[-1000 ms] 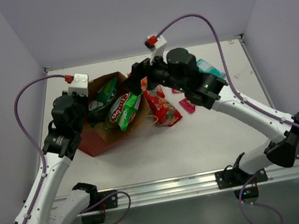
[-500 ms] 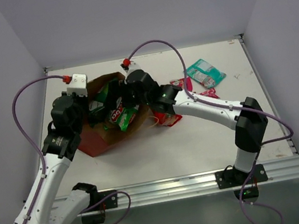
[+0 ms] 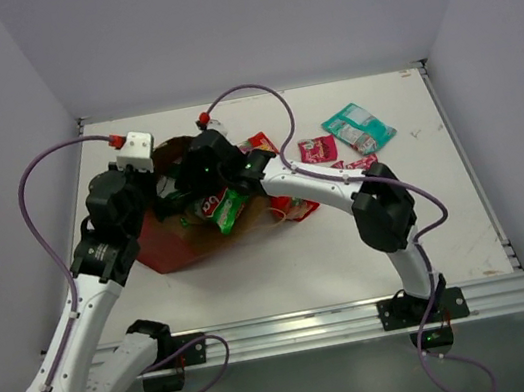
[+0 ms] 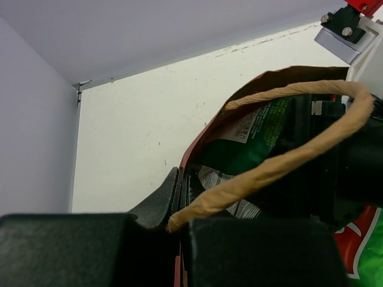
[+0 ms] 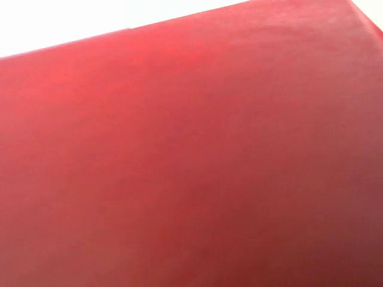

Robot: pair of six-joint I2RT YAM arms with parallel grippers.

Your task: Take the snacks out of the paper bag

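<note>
Left end effector point(image 4: 182, 191) shut on rim of brown-and-red kraft paper bag point(image 3: 165, 249), right end effector point(image 3: 193, 180) inside it, opening cannot be told, teal foil packet point(image 3: 359, 128) near far worktop point(image 3: 353, 251) edge, print unreadable

Swung right arm point(image 3: 310, 179) left across the counter point(image 3: 284, 263); wrist end now down in the mouth of the paper bag point(image 3: 165, 249). Uncovered teal packet point(image 3: 358, 128) and pink packet point(image 3: 317, 150) at far right. Nudged green chip bag point(image 3: 227, 210) slightly nearer.
</note>
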